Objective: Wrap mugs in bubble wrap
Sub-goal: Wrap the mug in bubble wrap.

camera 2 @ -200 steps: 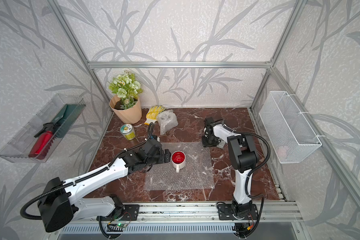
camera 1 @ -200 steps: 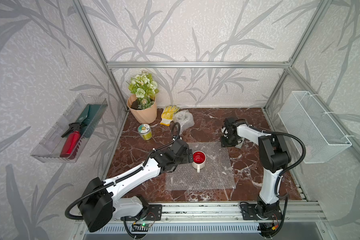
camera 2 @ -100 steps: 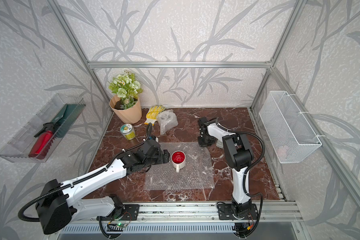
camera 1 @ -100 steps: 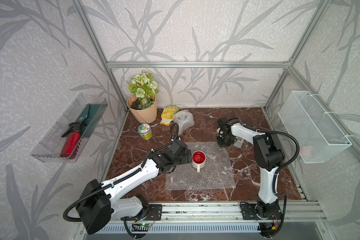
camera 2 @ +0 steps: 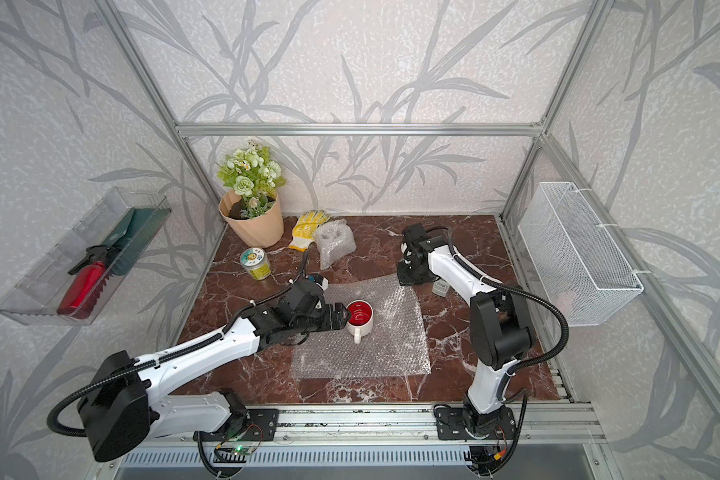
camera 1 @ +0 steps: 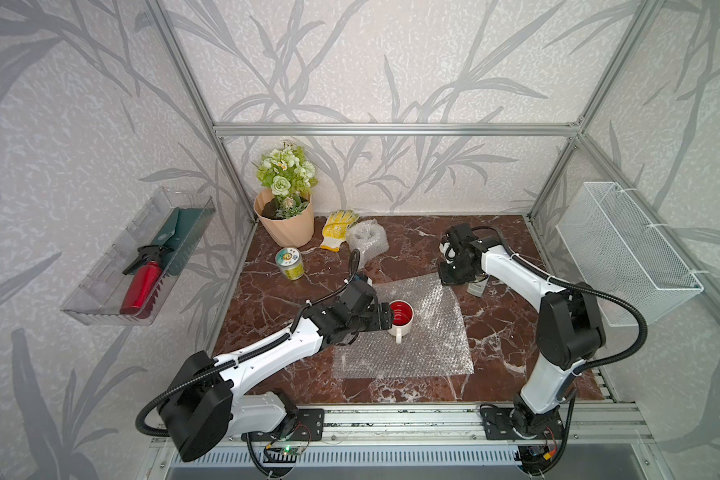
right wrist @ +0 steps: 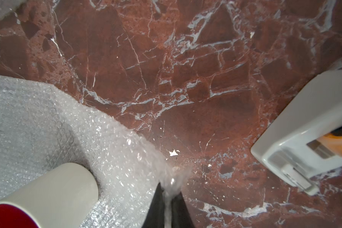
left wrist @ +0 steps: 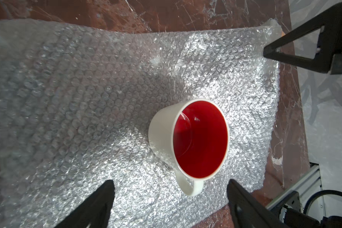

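The right fingers [right wrist: 156, 207] are pressed together on a far corner of the bubble wrap [right wrist: 47, 118], with only a thin tip of the sheet pinched between them. The left fingers [left wrist: 101, 199] stand wide apart and hold nothing. They sit one on either side of the handle of the mug [left wrist: 199, 138], just short of it.

The mug, white with a red inside, stands upright on the sheet, which lies on the table [right wrist: 186, 59] with that corner lifted.

The pinch looks shallow, so the slick plastic may slip free as the corner is lifted further. Nothing steadies the mug, so a pull on the corner could drag the sheet under it and tip it. If the left fingers close off-centre, they may knock the handle and spin the mug. A small white device [right wrist: 304, 134] lies near the right fingers and could get nudged.
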Controlling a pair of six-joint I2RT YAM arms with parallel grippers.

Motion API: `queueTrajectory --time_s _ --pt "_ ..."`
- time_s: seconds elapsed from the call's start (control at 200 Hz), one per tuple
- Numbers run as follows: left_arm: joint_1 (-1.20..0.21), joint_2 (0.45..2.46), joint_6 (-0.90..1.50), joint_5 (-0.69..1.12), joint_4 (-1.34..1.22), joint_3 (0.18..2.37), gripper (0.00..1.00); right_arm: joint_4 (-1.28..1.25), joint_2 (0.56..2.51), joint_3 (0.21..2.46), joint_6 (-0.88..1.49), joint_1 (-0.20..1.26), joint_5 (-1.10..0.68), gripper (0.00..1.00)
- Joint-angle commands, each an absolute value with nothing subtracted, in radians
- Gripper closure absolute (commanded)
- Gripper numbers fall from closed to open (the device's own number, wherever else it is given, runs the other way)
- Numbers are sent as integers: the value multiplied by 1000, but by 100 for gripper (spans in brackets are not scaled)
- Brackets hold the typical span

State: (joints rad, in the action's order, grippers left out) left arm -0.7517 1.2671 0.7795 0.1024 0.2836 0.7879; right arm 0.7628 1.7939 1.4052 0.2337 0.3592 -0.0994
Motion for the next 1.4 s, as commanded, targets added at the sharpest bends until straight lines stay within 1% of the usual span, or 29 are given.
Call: queueTrajectory --time_s 0.0,0.14,0.165,0.355,0.62,0.67,0.72,0.74,1.075,1.175,1.335,1.395 --pt "-749 1261 790 135 240 784 10 813 1757 1402 255 362 -148 90" --pt "-749 1229 795 83 220 755 9 823 1713 1389 272 393 -171 90" --pt "-749 1224 798 73 218 750 9 824 1680 1386 275 397 -180 90" --pt "-745 1212 792 27 268 758 8 783 1595 1348 310 427 -310 90" --pt "-734 1195 843 0 262 737 8 745 1546 1320 360 513 -395 90" --pt "-730 1191 850 -4 263 735 7 723 1539 1307 382 524 -420 90" --pt "-725 1187 859 -6 276 738 2 701 1533 1296 401 540 -447 89" --pt "-723 1184 864 -8 282 740 1 693 1530 1293 407 546 -454 89" --pt "-707 1151 908 -8 287 725 1 590 1526 1231 473 637 -530 88" --pt "-698 1152 934 -13 288 722 3 569 1534 1210 476 659 -546 88" --pt "-666 1163 990 -8 261 719 3 479 1543 1133 507 682 -557 88" --pt "-658 1163 1002 -15 252 722 1 449 1556 1111 513 690 -557 89"
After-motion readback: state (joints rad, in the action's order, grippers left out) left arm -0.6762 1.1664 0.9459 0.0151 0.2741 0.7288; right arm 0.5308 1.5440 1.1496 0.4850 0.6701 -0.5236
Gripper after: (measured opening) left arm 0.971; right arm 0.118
